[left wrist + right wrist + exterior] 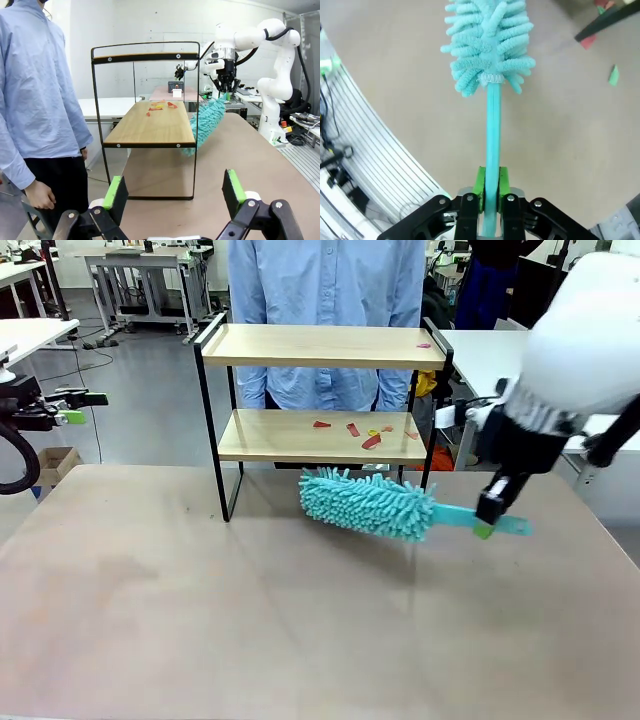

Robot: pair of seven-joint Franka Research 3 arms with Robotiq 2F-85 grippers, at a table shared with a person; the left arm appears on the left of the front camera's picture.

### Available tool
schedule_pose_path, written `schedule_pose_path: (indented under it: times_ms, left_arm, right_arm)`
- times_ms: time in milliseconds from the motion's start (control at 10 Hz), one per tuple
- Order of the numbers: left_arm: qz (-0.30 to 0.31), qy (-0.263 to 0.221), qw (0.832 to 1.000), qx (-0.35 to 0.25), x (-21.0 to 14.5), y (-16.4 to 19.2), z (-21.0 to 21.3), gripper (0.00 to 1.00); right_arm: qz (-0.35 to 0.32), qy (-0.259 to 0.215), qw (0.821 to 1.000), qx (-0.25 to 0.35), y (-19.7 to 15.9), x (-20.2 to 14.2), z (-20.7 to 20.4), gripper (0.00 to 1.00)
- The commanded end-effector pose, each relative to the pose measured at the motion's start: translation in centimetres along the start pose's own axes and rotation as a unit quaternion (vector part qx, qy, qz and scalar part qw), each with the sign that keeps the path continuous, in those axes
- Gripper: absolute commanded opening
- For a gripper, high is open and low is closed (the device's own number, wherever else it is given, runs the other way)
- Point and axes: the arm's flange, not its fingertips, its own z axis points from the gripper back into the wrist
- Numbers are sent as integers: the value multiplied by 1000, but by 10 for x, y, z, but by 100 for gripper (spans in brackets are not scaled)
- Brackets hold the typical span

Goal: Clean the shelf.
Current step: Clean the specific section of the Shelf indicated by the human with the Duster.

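Observation:
The shelf [320, 345] stands at the table's far side, two wooden boards in a black frame. Red and yellow scraps [360, 432] lie on its lower board [150, 125], and one pink scrap [424, 344] on the top board's right end. My right gripper [487, 520] is shut on the handle of a turquoise fluffy duster [365, 502], whose head hangs just above the table in front of the shelf's lower right. In the right wrist view the green pads [480, 186] clamp the handle [491, 140]. My left gripper [174, 195] stands open and empty, off the table's left [80, 407].
A person in a light blue shirt [325, 280] stands behind the shelf. A green scrap [614, 75] and a red scrap [587, 42] lie on the tabletop near the shelf's black foot [607, 17]. The beige table [250, 620] spreads wide in front.

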Motion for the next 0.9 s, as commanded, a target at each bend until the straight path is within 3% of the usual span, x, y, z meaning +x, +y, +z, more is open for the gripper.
schedule_pose_path:
  times_ms: [0,500,700,800]
  left_arm:
    - [-4,-1,1000,1,3,-2,0,100]
    - [-4,-1,1000,1,3,-2,0,100]
    - [-4,-1,1000,1,3,-2,0,100]
    - [-4,-1,1000,1,3,-2,0,100]
  right_arm:
    - [69,9,997,-29,-14,-28,32,13]
    - [118,55,990,-54,-20,-94,62,13]
    - [140,51,988,-35,-24,-99,63,13]
    - [106,57,992,-48,-17,-90,64,13]
